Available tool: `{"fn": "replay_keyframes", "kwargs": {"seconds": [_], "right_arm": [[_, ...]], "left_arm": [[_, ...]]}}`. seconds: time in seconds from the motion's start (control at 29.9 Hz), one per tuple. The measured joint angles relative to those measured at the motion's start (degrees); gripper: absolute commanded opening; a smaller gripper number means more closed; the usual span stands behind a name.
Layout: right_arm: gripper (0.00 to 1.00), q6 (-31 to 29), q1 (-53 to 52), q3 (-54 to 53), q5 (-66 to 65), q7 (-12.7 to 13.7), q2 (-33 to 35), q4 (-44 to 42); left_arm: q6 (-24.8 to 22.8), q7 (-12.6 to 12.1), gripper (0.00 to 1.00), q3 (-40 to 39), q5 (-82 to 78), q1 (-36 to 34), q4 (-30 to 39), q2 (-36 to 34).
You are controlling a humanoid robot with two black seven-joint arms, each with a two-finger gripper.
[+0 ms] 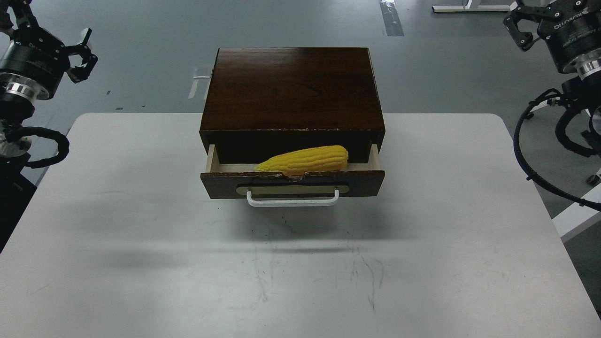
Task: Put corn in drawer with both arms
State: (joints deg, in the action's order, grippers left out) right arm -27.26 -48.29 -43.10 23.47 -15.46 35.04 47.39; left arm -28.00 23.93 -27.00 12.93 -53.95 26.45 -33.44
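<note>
The yellow corn (305,160) lies on its side in the drawer (291,184), which is pulled partly out of the dark brown box (291,89). The corn's tip points left and it rests against the chipped front edge above the white handle (292,201). My left gripper (51,35) is raised at the far left, off the table, with its fingers spread and nothing between them. My right gripper (537,14) is raised at the far right, partly cut by the top edge, with its fingers spread and empty. Both grippers are far from the box.
The box stands at the back middle of the white table (141,244). Black cables (530,155) hang off my right arm beside the table's right edge. Grey floor lies beyond the table.
</note>
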Motion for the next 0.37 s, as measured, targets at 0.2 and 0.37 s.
{"fn": "replay_keyframes", "kwargs": {"seconds": [0.2,0.37], "right_arm": [[1.00,-0.7,2.1,0.2,1.3,-3.3,-0.8,-4.5],[1.00,-0.7,2.2,0.5,1.3,-4.9,-1.1,-8.9]], "left_arm": [[0.0,0.0,0.98,-0.2,0.0,0.0,-0.2,0.3],[0.0,-0.3,0.98,-0.3,0.0,0.0,-0.2,0.3]]}}
